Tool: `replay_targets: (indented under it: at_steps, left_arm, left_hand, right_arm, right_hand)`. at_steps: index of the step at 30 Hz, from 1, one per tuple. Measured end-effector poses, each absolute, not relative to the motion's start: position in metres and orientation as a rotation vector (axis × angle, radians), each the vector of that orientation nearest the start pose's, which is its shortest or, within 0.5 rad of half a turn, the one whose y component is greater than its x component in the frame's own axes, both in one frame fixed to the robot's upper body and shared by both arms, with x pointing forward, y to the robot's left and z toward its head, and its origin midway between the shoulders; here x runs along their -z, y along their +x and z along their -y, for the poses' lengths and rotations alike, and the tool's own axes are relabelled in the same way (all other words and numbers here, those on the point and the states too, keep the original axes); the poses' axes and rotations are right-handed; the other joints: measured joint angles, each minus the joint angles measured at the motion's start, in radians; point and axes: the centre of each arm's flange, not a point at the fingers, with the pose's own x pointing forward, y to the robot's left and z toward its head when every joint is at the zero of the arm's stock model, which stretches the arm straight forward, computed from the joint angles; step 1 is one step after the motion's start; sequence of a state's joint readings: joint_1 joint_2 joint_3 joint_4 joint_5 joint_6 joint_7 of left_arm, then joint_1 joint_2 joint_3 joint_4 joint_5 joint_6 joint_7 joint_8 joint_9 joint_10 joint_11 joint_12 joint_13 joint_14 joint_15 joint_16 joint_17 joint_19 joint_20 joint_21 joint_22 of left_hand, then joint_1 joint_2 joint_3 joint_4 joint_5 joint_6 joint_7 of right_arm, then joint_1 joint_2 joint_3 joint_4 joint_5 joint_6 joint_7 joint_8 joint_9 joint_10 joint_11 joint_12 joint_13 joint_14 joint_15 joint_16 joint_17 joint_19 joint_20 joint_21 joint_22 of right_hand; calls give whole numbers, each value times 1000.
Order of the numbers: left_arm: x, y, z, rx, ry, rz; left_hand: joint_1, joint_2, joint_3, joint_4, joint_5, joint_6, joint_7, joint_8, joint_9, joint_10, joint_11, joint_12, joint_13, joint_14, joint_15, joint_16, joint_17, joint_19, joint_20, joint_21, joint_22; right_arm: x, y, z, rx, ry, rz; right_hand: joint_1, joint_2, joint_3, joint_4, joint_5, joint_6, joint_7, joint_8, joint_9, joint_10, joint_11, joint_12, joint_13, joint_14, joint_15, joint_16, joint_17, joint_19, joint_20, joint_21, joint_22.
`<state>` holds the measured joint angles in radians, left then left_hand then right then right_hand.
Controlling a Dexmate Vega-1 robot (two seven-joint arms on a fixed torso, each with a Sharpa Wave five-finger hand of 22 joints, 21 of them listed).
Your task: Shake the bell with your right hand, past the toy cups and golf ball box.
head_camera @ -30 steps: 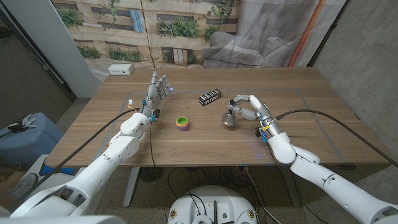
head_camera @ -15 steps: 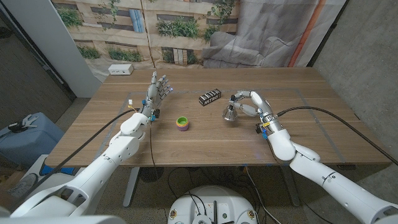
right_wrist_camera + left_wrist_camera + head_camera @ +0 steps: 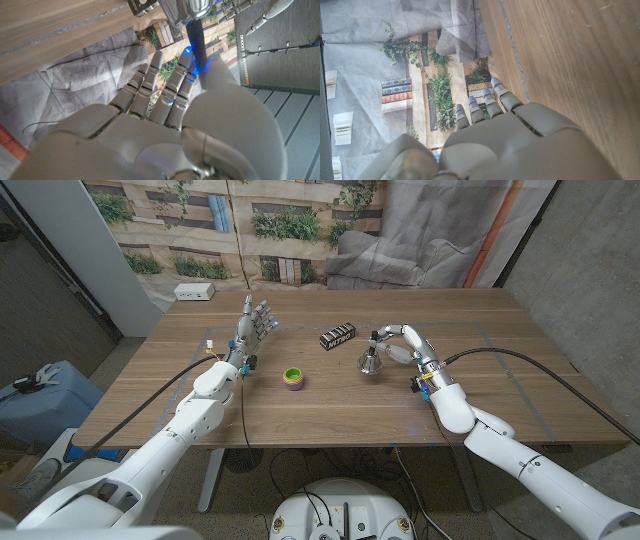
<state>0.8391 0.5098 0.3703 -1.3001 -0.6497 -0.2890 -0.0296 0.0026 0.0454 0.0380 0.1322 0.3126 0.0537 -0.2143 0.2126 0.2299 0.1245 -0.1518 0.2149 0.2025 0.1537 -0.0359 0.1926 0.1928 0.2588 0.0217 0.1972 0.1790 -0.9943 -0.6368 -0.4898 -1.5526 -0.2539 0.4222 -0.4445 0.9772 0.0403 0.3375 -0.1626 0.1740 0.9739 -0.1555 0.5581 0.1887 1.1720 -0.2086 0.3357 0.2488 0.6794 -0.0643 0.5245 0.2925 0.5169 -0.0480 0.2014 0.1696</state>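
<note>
One right robot hand (image 3: 400, 347) pinches the bell (image 3: 370, 363) by its upright handle; bell hangs at its 9 o'clock, box (image 3: 338, 336) beyond; left robot hand (image 3: 253, 326) spread, far off

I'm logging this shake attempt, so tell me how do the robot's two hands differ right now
The right hand grips the bell by its dark handle, while the left hand holds nothing. The left hand's fingers are spread and straight; the right hand's are closed around the handle. The right hand is beside the golf ball box; the left is past the toy cups. Both are over the table.
</note>
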Motion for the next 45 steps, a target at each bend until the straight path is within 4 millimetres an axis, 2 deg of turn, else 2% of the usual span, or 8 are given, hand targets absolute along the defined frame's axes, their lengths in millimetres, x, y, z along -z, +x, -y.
replay_targets:
  at_steps: [28, 33, 45]
  left_arm:
    - [27, 653, -290, 206, -41, 593]
    - [27, 653, -290, 206, -42, 593]
    - [27, 653, -290, 206, -42, 594]
  left_hand:
    - [0, 0, 0, 0, 0, 0, 0, 0, 0, 0, 0, 0, 0, 0, 0, 0, 0, 0, 0, 0, 0]
    - [0, 0, 0, 0, 0, 0, 0, 0, 0, 0, 0, 0, 0, 0, 0, 0, 0, 0, 0, 0, 0]
    - [0, 0, 0, 0, 0, 0, 0, 0, 0, 0, 0, 0, 0, 0, 0, 0, 0, 0, 0, 0, 0]
  right_arm:
    - [50, 572, 214, -153, -610, 795]
    - [49, 572, 214, -170, -584, 773]
    - [50, 574, 216, -204, -541, 751]
  right_hand:
    - [-7, 7, -4, 4, -5, 14, 14, -5, 0, 40, -1, 16, 19, 0, 0, -3, 2, -9, -2, -6, 0]
    - [-7, 7, -6, 3, -6, 18, 18, -5, 0, 43, 3, 16, 19, 0, 0, -3, 2, -16, 5, -7, 0]
    - [-7, 7, -6, 3, -4, 18, 18, -8, -1, 43, 3, 16, 18, 0, 0, -3, 2, -20, 2, -7, 0]
